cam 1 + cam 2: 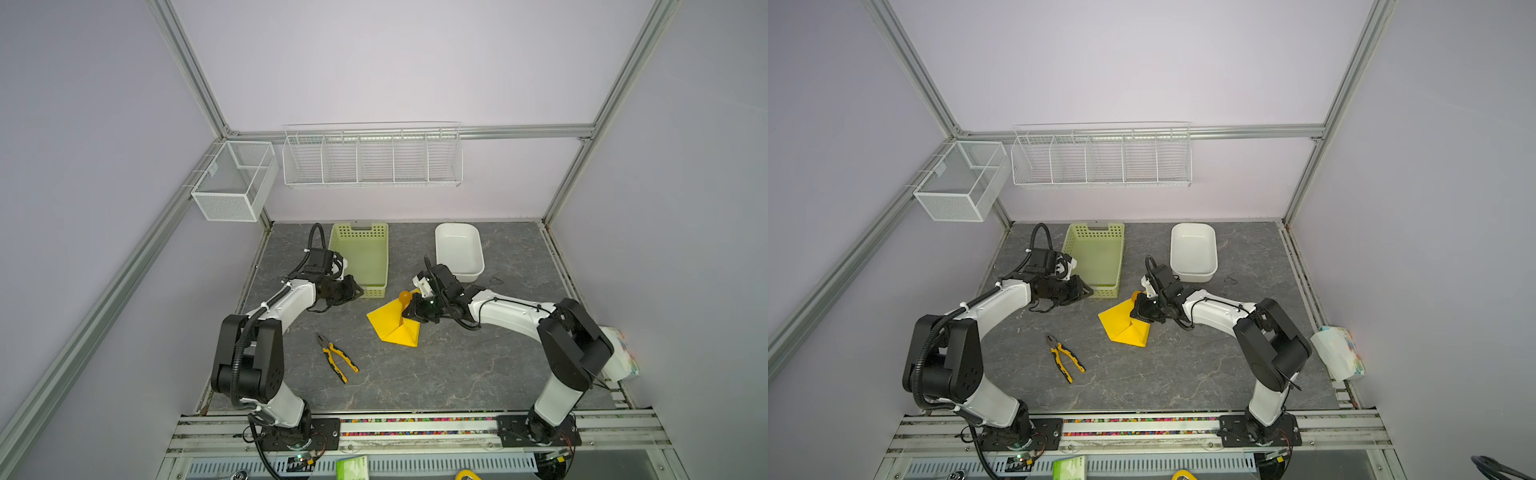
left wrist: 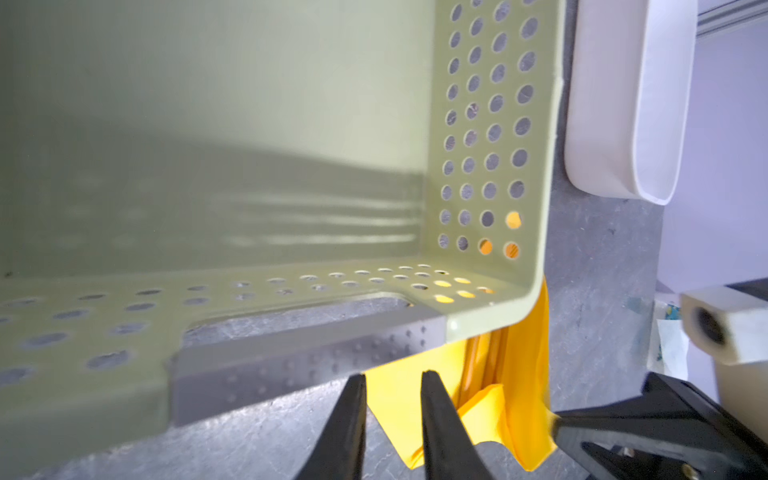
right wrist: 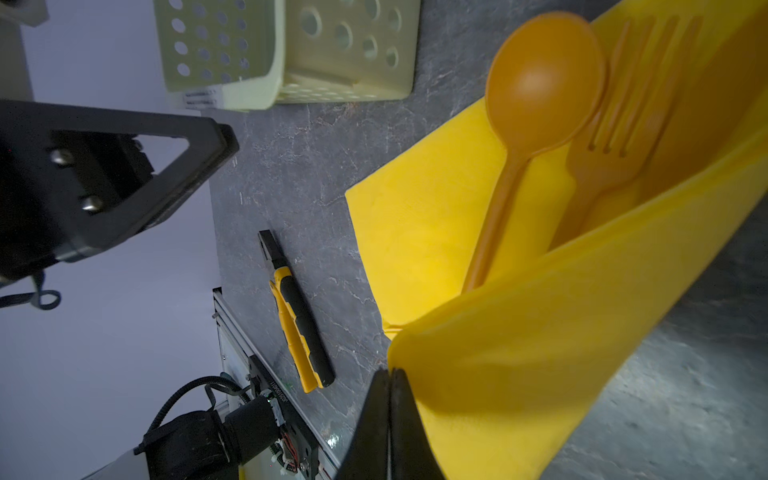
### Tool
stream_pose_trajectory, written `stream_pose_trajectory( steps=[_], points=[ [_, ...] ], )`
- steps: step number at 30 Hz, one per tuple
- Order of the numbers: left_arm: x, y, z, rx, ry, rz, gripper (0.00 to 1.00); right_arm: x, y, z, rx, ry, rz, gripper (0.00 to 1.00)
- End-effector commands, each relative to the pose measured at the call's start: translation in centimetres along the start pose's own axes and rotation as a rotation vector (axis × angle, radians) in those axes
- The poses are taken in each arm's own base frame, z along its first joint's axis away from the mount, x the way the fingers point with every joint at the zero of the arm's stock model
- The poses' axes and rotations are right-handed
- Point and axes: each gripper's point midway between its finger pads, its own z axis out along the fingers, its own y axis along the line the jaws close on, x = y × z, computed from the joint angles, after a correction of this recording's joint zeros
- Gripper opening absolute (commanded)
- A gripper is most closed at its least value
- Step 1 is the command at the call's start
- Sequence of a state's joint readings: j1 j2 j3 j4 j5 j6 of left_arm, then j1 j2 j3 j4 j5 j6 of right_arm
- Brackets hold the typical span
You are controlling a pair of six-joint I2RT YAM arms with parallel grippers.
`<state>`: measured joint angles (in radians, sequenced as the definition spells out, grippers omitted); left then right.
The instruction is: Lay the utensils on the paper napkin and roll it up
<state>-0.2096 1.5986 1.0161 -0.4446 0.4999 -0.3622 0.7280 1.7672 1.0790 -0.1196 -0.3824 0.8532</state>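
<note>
The right hand [image 1: 409,313], mid-frame in both top views, hides the napkin's [image 1: 392,328] lifted edge; the spoon [image 1: 405,296] bowl pokes out. Left wrist: left hand [image 2: 392,380] slightly parted, empty. Right wrist: right hand pinched shut on napkin fold, fork [image 3: 623,104] half buried.

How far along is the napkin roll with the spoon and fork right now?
Done: the spoon and fork lie side by side on the paper napkin. In hand: the right gripper pinches a napkin edge, lifted over their handles. Remaining: the roll itself; the rest lies flat, and the left gripper hangs open beside the basket.
</note>
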Motion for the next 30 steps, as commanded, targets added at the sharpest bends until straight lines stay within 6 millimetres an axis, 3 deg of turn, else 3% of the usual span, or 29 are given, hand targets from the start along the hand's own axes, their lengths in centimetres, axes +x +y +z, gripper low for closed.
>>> stream_pose_trajectory(
  steps=[1,6,11,20,30],
  points=[
    [1.6,-0.9,-0.1,0.055,0.041,-0.003,0.25,0.2,0.1,0.9,0.009,0.015,0.011,0.07],
    [3.1,-1.4,0.2,0.074,0.081,0.006,0.25,0.4,0.3,1.9,0.004,0.025,0.010,0.07],
    [6.0,-2.2,1.5,0.076,0.140,0.023,0.23,-0.2,0.8,2.4,-0.004,0.018,0.002,0.07],
    [10.2,-1.5,4.1,0.082,0.219,-0.010,0.09,-0.6,1.1,4.0,-0.045,0.026,0.006,0.07],
    [12.6,-0.3,6.1,0.073,0.294,-0.021,0.06,-0.5,0.9,5.6,-0.070,0.035,0.018,0.07]
  ],
)
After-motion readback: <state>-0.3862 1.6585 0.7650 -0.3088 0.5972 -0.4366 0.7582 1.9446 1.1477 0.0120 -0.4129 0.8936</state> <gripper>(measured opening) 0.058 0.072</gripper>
